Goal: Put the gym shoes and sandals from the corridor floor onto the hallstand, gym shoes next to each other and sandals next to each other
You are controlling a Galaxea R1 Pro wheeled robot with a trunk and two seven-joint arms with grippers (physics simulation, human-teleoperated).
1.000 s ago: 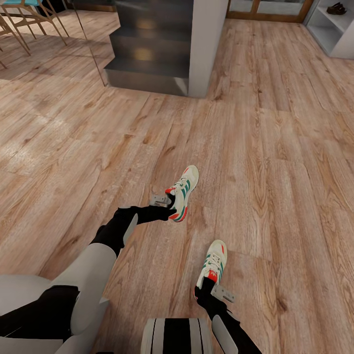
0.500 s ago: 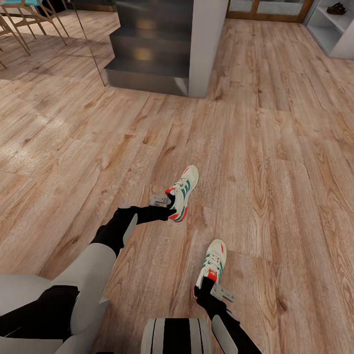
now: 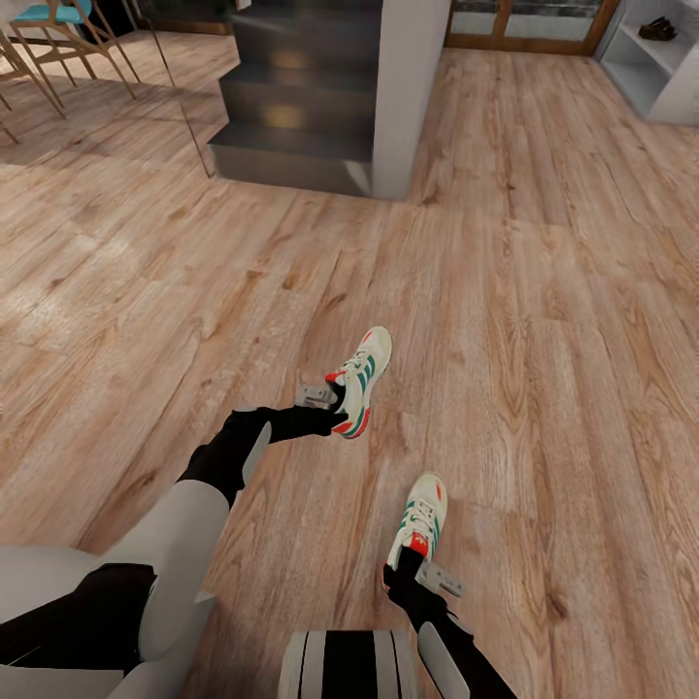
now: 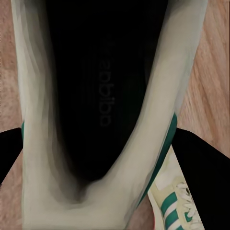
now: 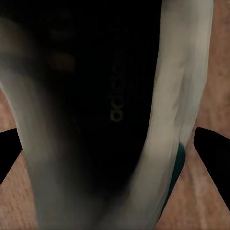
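Head view: two gym shoes counted. One (image 3: 361,380) sits at frame centre, heel clamped by the left gripper (image 3: 335,398); the other (image 3: 419,519) sits lower right of centre, heel clamped by the right gripper (image 3: 408,573). Whether either shoe clears the corridor floor (image 3: 544,320) cannot be told. Hallstand (image 3: 649,58) at upper right, with one dark sandal-like shape (image 3: 658,28) on a shelf; too small to count.

Left wrist view: the dark inside of the shoe (image 4: 103,96), fingers either side. A striped second shoe (image 4: 178,203) beside it.

Right wrist view: same, collar (image 5: 177,96) pale.

Judgement: light, soft uppers; the heel collar is a firm hold, though the toe may droop.
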